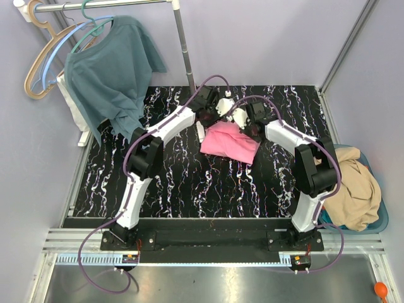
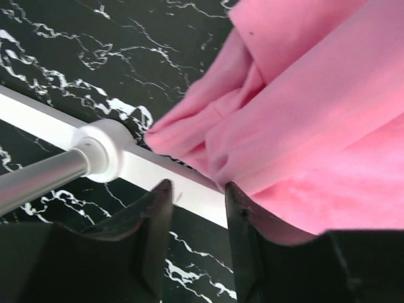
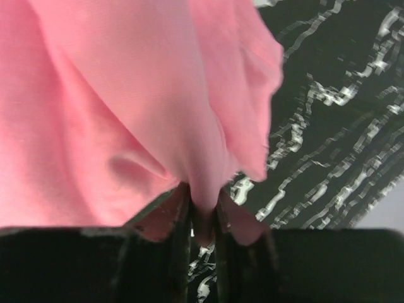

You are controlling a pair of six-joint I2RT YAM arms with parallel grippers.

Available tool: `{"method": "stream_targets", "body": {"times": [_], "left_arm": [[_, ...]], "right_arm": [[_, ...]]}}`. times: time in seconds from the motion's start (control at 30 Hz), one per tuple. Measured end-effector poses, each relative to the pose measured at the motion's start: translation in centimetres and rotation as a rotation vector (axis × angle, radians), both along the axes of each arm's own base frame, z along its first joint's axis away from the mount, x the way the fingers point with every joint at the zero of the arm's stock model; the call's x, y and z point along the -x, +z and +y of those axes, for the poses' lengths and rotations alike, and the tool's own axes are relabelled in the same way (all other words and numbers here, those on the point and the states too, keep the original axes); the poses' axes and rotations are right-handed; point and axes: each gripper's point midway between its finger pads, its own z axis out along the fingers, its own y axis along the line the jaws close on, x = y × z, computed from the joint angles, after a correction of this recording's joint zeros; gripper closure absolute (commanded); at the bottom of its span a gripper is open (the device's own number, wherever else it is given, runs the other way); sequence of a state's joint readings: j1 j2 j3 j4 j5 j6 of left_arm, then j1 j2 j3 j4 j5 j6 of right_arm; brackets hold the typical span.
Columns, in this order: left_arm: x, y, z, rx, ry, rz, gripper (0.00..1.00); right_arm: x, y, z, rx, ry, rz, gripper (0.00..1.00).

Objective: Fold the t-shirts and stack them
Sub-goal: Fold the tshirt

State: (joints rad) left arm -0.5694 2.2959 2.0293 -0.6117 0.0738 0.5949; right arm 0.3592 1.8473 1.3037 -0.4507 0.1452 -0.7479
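The left hand [image 2: 197, 192] is seen with its two fingers parted and nothing between them; the edge of the pink t-shirt [image 1: 230, 144] lies just beyond its right finger [image 2: 243, 240], and whether cloth and finger touch cannot be told. Beneath this hand a white bar [image 2: 38, 117] and the foot of a metal pole [image 2: 38, 180] are crossed over the desk [image 1: 189, 183]. The right hand [image 3: 203, 208] is closed on a fold of the pink t-shirt, the cloth being pinched between the fingertips and bunched up ahead of them. In the overhead view the pink t-shirt is found crumpled at the far middle of the black, white-veined desk, between the two hands. One pink t-shirt is counted on the desk, and one tan t-shirt [image 1: 353, 186] is heaped in a blue basket [image 1: 382, 221] off the desk's right edge. One teal shirt [image 1: 110, 69] is hung at the far left, where three hangers [image 1: 30, 81] are counted: one tan, one blue, one green
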Motion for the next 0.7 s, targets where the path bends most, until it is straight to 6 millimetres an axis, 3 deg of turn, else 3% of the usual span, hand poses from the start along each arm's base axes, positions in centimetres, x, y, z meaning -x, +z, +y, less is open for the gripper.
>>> {"method": "stream_targets", "body": {"times": [0.07,0.2,0.33,0.57,0.7], "left_arm": [[-0.4,-0.2,0.1,-0.007,0.009,-0.013,0.45],[-1.0,-0.7,0.3,-0.017,0.038,-0.029,0.3],[-1.9,-0.5,0.7,-0.024,0.094,-0.068,0.25],[-3.8,0.1,1.9,-0.032,0.203,-0.152,0.03],[-4.6,0.7,2.2,-0.036,0.237,-0.197,0.01]], "right_arm": [[-0.8,0.3,-0.6,0.012,-0.034,-0.022,0.67],[-2.3,0.9,-1.7,0.04,-0.091,-0.061,0.48],[-3.6,1.1,-2.0,0.054,-0.116,-0.086,0.46],[-5.6,1.2,-2.1,0.071,-0.154,-0.115,0.45],[-6.4,1.0,-2.6,0.08,-0.197,-0.136,0.45]]}}
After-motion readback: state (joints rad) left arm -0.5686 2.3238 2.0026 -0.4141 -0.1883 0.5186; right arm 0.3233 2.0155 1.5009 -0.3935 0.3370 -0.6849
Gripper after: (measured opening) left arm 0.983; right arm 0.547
